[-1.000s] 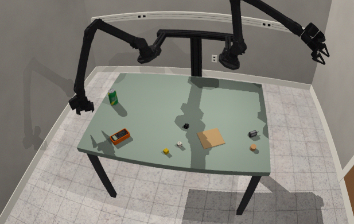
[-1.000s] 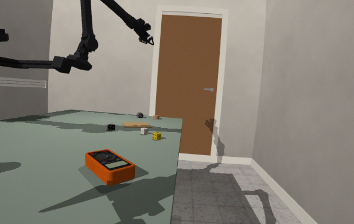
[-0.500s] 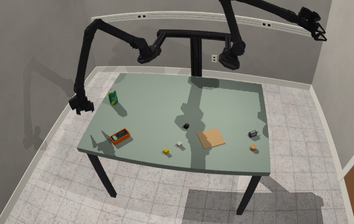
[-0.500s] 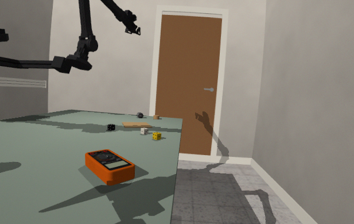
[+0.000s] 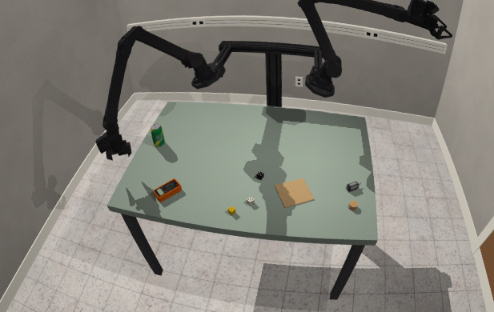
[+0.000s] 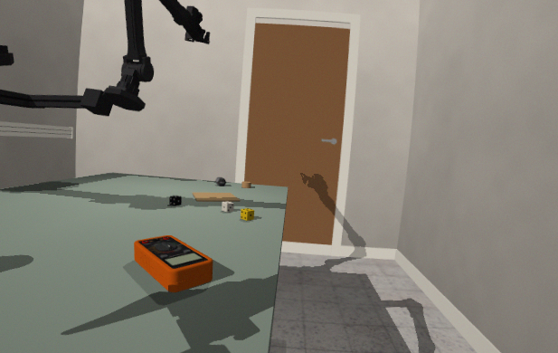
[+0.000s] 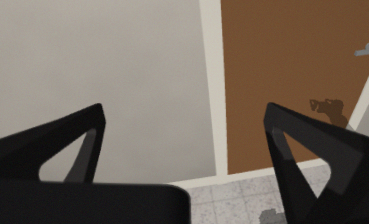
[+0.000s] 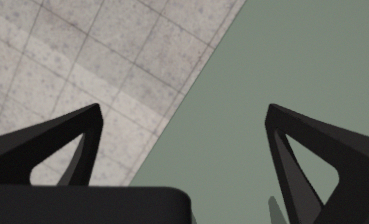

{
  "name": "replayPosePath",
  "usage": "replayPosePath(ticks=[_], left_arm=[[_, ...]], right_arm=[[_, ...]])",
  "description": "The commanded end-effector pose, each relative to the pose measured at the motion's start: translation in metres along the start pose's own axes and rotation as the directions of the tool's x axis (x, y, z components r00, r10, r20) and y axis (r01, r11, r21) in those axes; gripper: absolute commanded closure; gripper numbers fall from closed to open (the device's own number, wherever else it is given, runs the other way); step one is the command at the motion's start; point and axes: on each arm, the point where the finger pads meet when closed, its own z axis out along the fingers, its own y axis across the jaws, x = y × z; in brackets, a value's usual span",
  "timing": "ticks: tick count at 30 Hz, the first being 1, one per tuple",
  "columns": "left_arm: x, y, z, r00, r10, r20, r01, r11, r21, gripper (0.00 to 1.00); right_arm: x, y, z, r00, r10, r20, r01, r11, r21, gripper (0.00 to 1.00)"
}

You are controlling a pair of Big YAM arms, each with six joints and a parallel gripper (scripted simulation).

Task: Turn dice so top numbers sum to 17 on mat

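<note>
And black die [image 5: 260,175] [image 6: 174,200], white die [image 5: 251,200] [image 6: 227,206], yellow die [image 5: 231,210] [image 6: 247,214] all await the mat [image 5: 299,192] [image 6: 215,196], my left hand [image 5: 443,34] [image 6: 207,39] [image 7: 184,112] and right hand [image 5: 119,156] [image 8: 184,113] both wide open, empty!

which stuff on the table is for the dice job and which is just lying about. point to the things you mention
For the job:
- black die [image 5: 260,175] [image 6: 174,200]
- white die [image 5: 251,200] [image 6: 227,206]
- yellow die [image 5: 231,210] [image 6: 247,214]
- mat, most likely the tan square [image 5: 299,193] [image 6: 215,196]

Just lying about:
- green can [image 5: 158,136]
- orange multimeter [image 5: 167,190] [image 6: 173,267]
- small dark grey object [image 5: 352,186] [image 6: 221,181]
- small tan cylinder [image 5: 353,206] [image 6: 246,185]
</note>
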Motion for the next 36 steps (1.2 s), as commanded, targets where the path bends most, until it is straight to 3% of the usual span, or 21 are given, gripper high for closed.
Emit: replayPosePath(ticks=[1,24,25,27,29,36], left_arm=[[-0.031,0.015,-0.016,0.997,-0.029,0.077,0.031,0.999,-0.032,0.00],[-0.043,0.033,-0.026,0.993,-0.038,0.108,0.047,0.996,-0.073,0.00],[-0.043,0.033,-0.026,0.993,-0.038,0.108,0.047,0.996,-0.073,0.00],[-0.043,0.033,-0.026,0.993,-0.038,0.108,0.047,0.996,-0.073,0.00],[-0.043,0.033,-0.026,0.993,-0.038,0.108,0.047,0.996,-0.073,0.00],[-0.043,0.033,-0.026,0.993,-0.038,0.108,0.047,0.996,-0.073,0.00]], right_arm=[[0.000,0.004,-0.004,1.000,0.004,-0.004,-0.004,1.000,-0.009,0.00],[0.000,0.004,-0.004,1.000,0.004,-0.004,-0.004,1.000,-0.009,0.00],[0.004,0.035,-0.027,0.999,0.030,-0.030,-0.032,0.997,-0.065,0.00],[0.011,0.032,-0.031,0.999,0.005,-0.034,-0.007,0.998,-0.066,0.00],[0.027,0.008,-0.013,0.998,-0.053,-0.025,0.052,0.998,-0.022,0.00],[0.114,-0.032,-0.048,0.953,-0.291,-0.090,0.287,0.956,-0.058,0.00]])
